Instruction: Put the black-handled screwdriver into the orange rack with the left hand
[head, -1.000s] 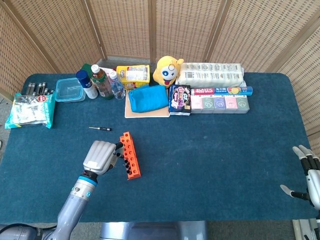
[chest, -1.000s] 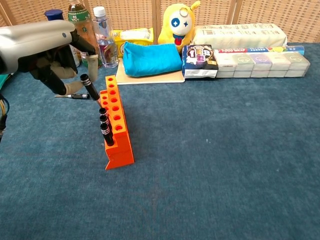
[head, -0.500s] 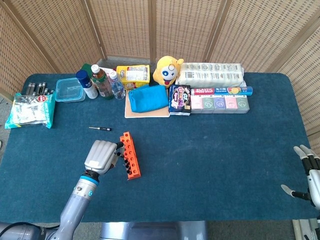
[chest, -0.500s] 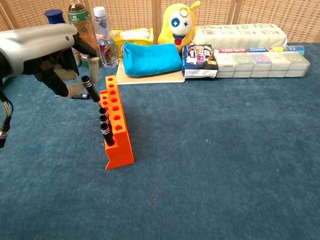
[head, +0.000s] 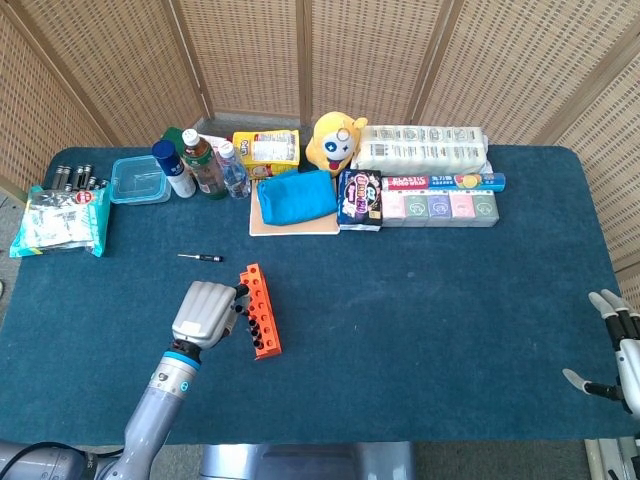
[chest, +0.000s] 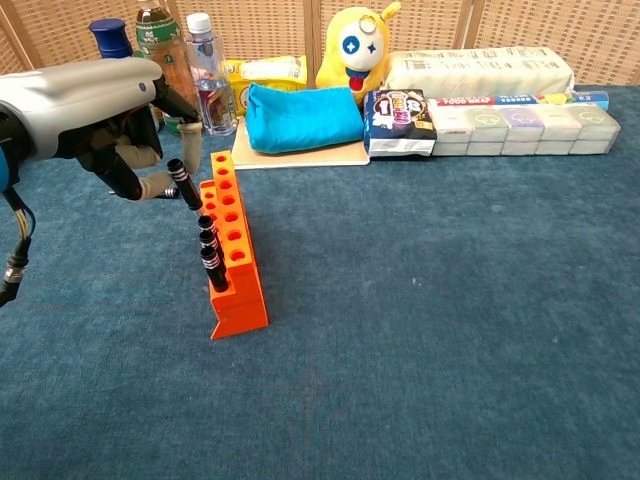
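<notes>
Robot workspace on a dark blue carpeted table (head: 420, 300). The left hand (head: 205, 313), a grey-shelled hand on a silver arm, sits just beside the left side of the orange plastic rack with rows of round holes (head: 262, 312). In the chest view the left hand (chest: 110, 130) pinches the black-handled screwdriver with silver bands (chest: 184, 184) between thumb and a finger; the tool is tilted, its handle end up and its lower end at the rack's (chest: 232, 252) left row, close to one of the holes. Whether the tip is already inside a hole cannot be told. Three more black-handled tools (chest: 208, 250) stand in the holes nearer the rack's front end.

The right hand (head: 618, 350) lies at the table's far right edge, well apart from the rack, holding nothing, its fingers spread.

A second small screwdriver (head: 201, 257) lies flat on the table behind the left hand. Along the back of the table stand a clear blue-tinted lidded box (head: 139, 180), several bottles (head: 204, 165), a yellow snack packet (head: 267, 149), a folded bright blue cloth on a tan board (head: 296, 197), a yellow plush toy (head: 335, 142), a dark printed packet (head: 360, 199), a row of pastel boxes (head: 438, 206) and a long white wrapped pack (head: 423, 147). A teal-and-white soft packet lies at the far left.
</notes>
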